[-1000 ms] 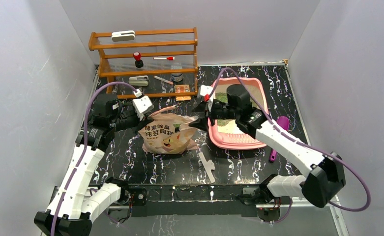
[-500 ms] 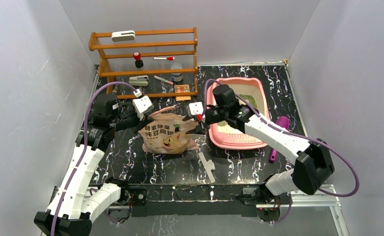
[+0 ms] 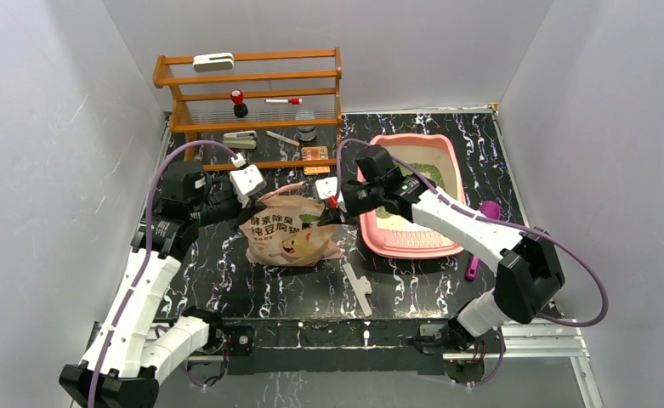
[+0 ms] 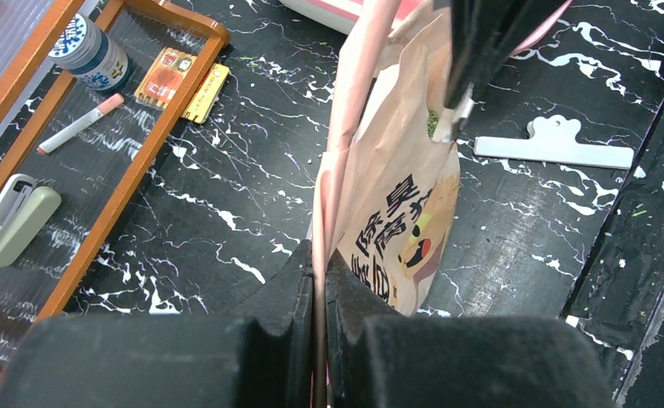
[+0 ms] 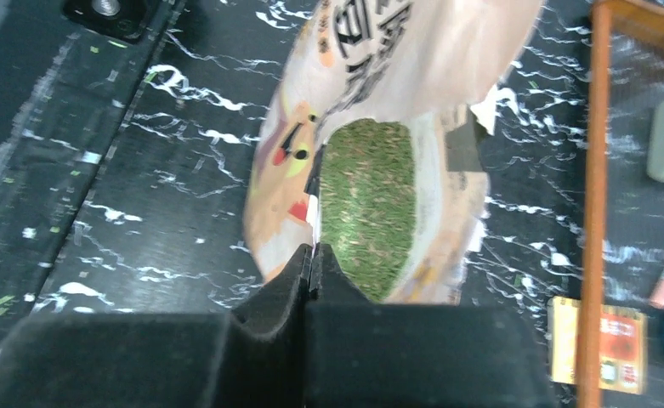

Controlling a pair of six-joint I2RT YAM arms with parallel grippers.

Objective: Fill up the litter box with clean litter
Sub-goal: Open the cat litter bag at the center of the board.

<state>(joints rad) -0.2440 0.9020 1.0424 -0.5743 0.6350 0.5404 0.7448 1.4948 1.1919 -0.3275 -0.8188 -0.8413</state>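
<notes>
Since the bag hung between the two arms, the pour would turn on what lay to its right. The left claw was clamped on the bag's left edge, with the pink seam pinched flat between its jaws. The bag stood slumped on the surface, its mouth gaping toward the right arm. Green litter showed inside as a grainy, grass-coloured mass. The right claw was nipped narrow on one lip of that mouth, with only the thin bag wall between its jaws.

Just beside the bag on the right sat the box, a pink tray with rounded corners and pale inner walls. Its long axis ran away from the arm bases. The right arm was the nearer one, and it reached across the box. A patch of green lay at the box's far end, while the near floor looked bare and cream, so the fill seemed only begun. By my reading, the bag would have to go up and rightward over the box's left rim, mouth leading.
</notes>
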